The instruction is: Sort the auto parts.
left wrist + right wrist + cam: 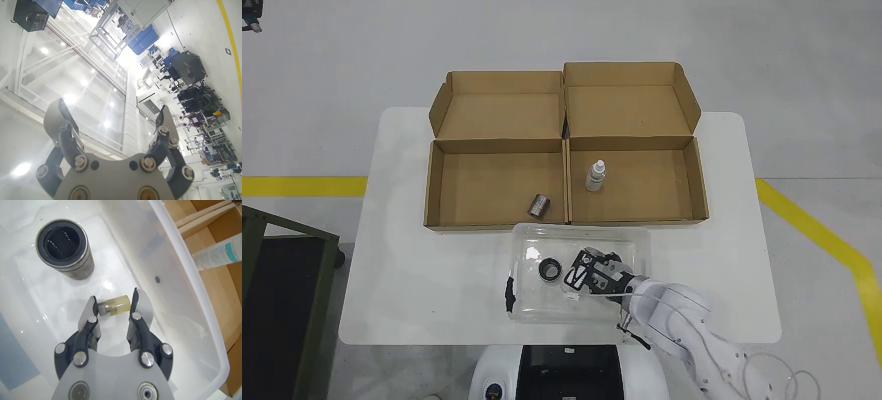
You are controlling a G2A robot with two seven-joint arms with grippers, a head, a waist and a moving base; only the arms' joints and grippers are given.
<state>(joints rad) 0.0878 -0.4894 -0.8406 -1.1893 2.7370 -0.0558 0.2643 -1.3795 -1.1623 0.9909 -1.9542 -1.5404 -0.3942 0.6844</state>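
Boxes: two cardboard boxes stand side by side on the white table (pixel 402 260), both with the lids folded back; the left-hand box (pixel 482 190) and the right-hand box (pixel 652 185) touch along one wall.
Bin: one clear plastic bin (pixel 532 235) is on the table, just in front of the two boxes.
Bearings: two metal bearings. One (pixel 538 205) lies in the left-hand box near the front wall. The other bearing (pixel 65 251) stands upright on the bin floor.
Bottle: one small white bottle (pixel 596 176) stands in the right-hand box; past the bin's rim it is also seen in the right wrist view (pixel 215 255).
Small part: one short yellowish cylinder with a metal end (pixel 119 304) is inside the bin, lying across between the fingers.
Right gripper: the right gripper (pixel 114 304) is lowered into the bin, pointing at a slant toward the floor. Its pads press on the two ends of the small part, so it seems to pinch it; whether the part is lifted off the floor I cannot tell.
Left gripper: the left gripper (pixel 112 106) points up toward the ceiling, with its fingers spread wide and nothing between them.
Room: the bin wall (pixel 181 247) on the boxes' side is near one finger. The upright bearing is apart from the gripper, with bare floor between them.
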